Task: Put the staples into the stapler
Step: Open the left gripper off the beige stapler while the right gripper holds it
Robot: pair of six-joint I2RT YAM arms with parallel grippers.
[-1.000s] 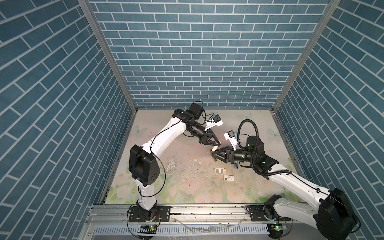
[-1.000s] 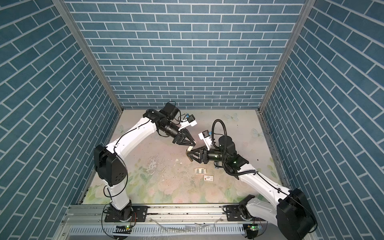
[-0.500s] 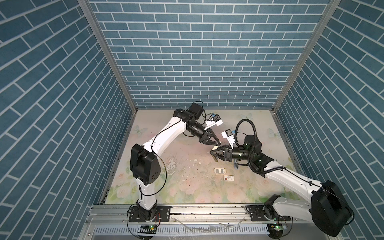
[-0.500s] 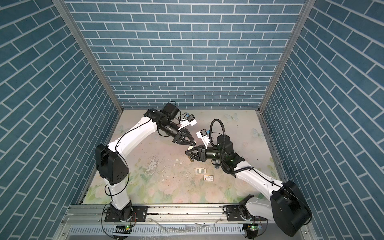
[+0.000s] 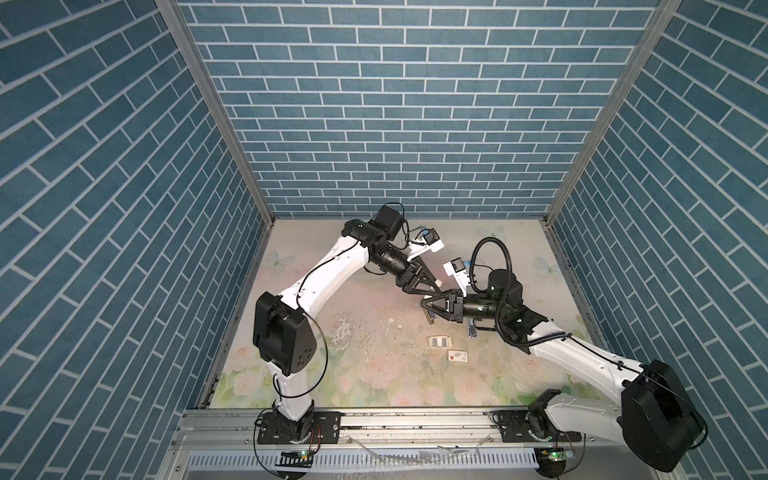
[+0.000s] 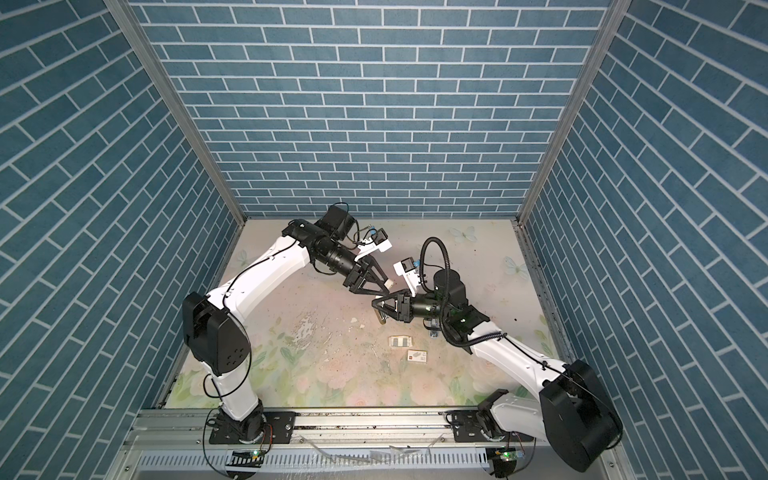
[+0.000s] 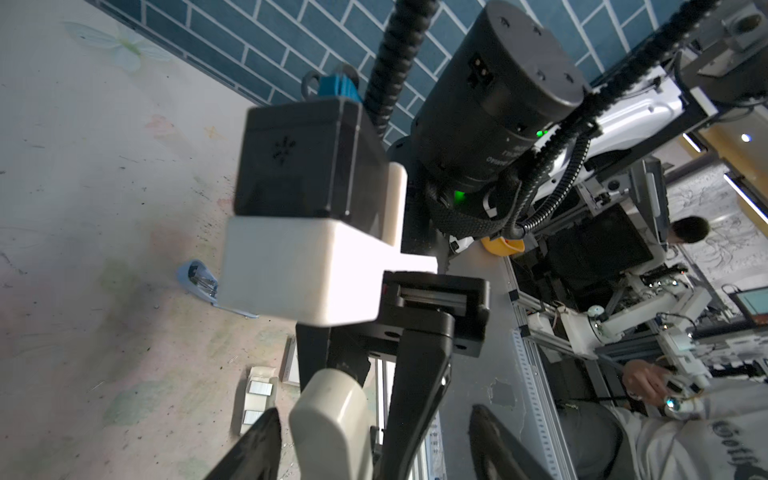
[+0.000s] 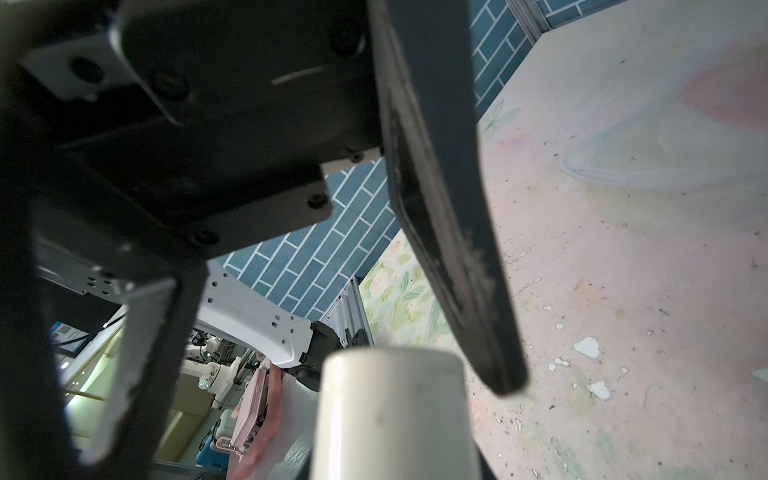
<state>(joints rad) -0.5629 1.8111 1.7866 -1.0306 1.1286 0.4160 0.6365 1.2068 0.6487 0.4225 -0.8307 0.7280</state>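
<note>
Left gripper (image 5: 429,290): jaws spread wide, my fingers either side of one end of a cream plastic bar (image 7: 332,419).
Right gripper (image 5: 424,304): clamped on that bar.
Staples (image 7: 260,388): in the cream tray (image 7: 251,403) on the floral mat (image 5: 374,332).
Blue stapler (image 7: 198,279): on the mat beneath my right arm.

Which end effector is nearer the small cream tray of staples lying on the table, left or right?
Right. In both top views the right end effector hangs just behind the staple tray, toward the back wall; the left end effector lies farther back, beyond the right one.
</note>
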